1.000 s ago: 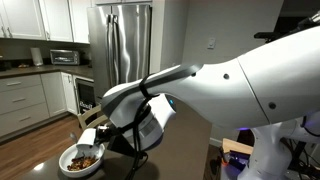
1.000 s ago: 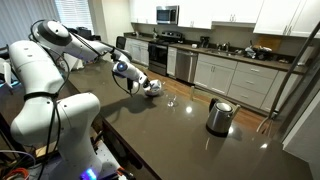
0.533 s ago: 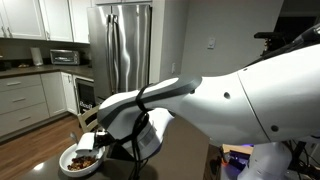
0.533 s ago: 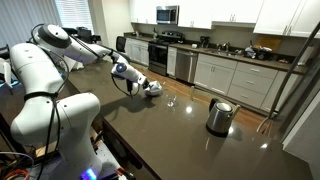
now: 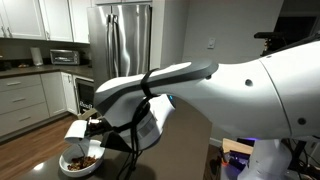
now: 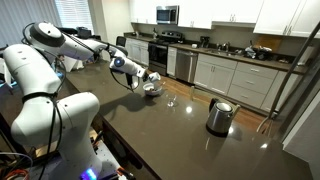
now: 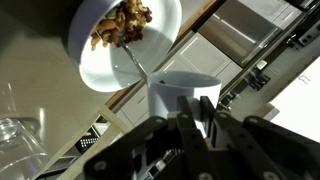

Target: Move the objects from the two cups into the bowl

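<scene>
One whitish cup (image 7: 170, 90) sat pinched in the gripper (image 7: 196, 118), held above the bowl (image 7: 95, 70), likely for tipping. Brown bits (image 7: 122, 22) already lay there; the glass tumbler (image 7: 14, 148) stood aside.

Whitish cup (image 7: 170, 92) is clamped between the fingers of the gripper (image 7: 196, 118). White bowl (image 7: 100, 70) is seen just beyond the cup, with brown-orange bits (image 7: 120, 22) piled inside and a thin metal utensil (image 7: 135, 62) resting in it. Clear glass tumbler (image 7: 18, 140) is seen off to the gripper's side.
</scene>
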`<state>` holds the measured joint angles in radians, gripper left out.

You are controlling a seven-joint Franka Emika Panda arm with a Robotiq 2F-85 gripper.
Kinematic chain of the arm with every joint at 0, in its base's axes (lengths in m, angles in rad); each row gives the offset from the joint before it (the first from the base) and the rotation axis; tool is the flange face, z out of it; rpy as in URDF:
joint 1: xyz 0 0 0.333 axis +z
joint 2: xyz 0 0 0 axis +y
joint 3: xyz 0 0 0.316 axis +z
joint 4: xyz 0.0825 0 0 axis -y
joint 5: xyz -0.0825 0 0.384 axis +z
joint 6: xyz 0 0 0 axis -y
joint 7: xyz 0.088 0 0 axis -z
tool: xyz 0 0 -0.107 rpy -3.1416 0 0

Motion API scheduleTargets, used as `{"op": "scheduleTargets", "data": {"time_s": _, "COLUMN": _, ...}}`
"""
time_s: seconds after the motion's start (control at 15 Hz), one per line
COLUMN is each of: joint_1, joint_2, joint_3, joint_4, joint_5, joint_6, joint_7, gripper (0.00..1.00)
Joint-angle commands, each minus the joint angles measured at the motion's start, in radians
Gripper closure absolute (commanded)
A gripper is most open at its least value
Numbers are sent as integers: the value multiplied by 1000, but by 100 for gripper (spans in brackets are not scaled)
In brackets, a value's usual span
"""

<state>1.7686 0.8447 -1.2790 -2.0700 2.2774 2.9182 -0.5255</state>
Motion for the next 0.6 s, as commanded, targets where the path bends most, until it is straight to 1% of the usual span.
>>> {"op": "scheduleTargets", "data": {"time_s": 0.0, "joint_1": 58, "joint_2": 38, "joint_3": -92, "joint_4": 5, "joint_5": 46, "joint_6": -16, "joint_7": -57, "gripper": 94}}
{"op": "scheduleTargets", "data": {"time_s": 0.2, "joint_1": 85, "joint_2": 70, "joint_3": -143, "joint_4": 2, "joint_5": 79, "joint_6": -37, "joint_7": -83, "gripper": 94}}
{"op": "scheduleTargets", "data": {"time_s": 0.27, "joint_1": 96, "joint_2": 102, "joint_3": -165, "joint_4": -4, "joint_5": 71, "joint_6": -60, "joint_7": -47, "gripper": 94}}
{"op": "scheduleTargets", "data": {"time_s": 0.4, "joint_1": 83, "joint_2": 125, "joint_3": -166, "joint_4": -7, "joint_5": 82, "joint_6": -88, "joint_7": -40, "gripper": 94}}
{"op": "scheduleTargets", "data": {"time_s": 0.53, "joint_1": 57, "joint_2": 138, "joint_3": -136, "joint_4": -13, "joint_5": 81, "joint_6": -113, "joint_7": -32, "gripper": 94}}
